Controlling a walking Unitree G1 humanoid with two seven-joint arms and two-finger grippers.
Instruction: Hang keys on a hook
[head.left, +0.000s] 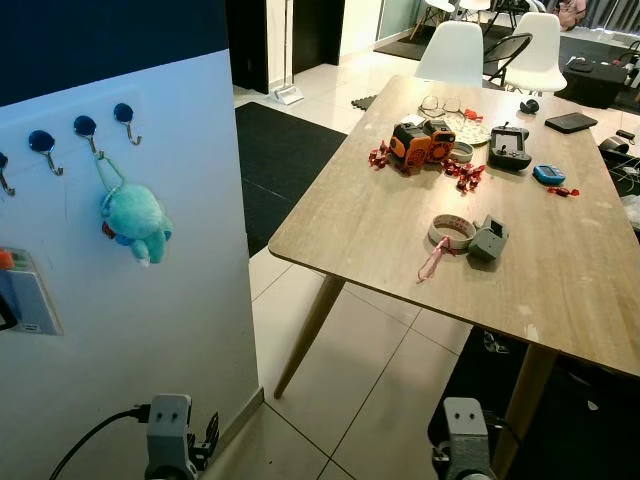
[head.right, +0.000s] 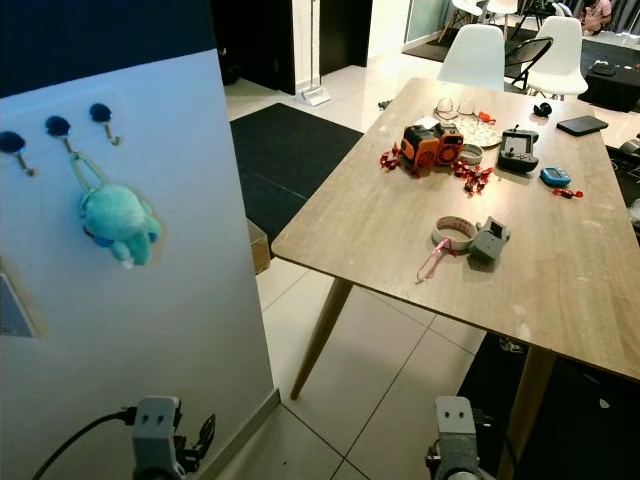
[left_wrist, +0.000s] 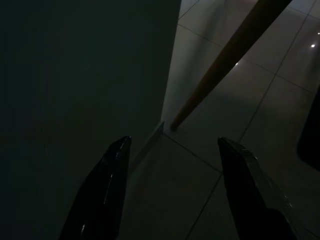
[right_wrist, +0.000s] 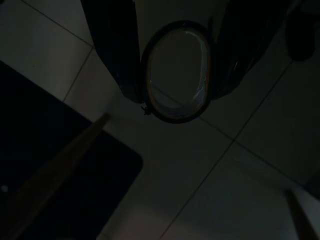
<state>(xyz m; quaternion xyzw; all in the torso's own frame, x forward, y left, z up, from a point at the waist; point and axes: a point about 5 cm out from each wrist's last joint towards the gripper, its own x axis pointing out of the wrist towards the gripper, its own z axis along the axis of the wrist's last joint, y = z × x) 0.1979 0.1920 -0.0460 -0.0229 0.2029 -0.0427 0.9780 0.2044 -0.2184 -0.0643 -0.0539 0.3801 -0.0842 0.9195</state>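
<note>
While a fuzzy teal plush hangs, metal hooks curve.

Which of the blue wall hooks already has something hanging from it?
The second hook from the right: a teal plush keychain hangs from it, while its neighbours are bare.

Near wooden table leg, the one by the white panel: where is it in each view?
Left eye: table leg slants down from the table's near-left corner.
Right eye: same, centre-left.
Left wrist: pale diagonal, foot beside the panel.
Right wrist: dim diagonal bar, probably a table leg.
Shared landmark: floor tiles.
</note>
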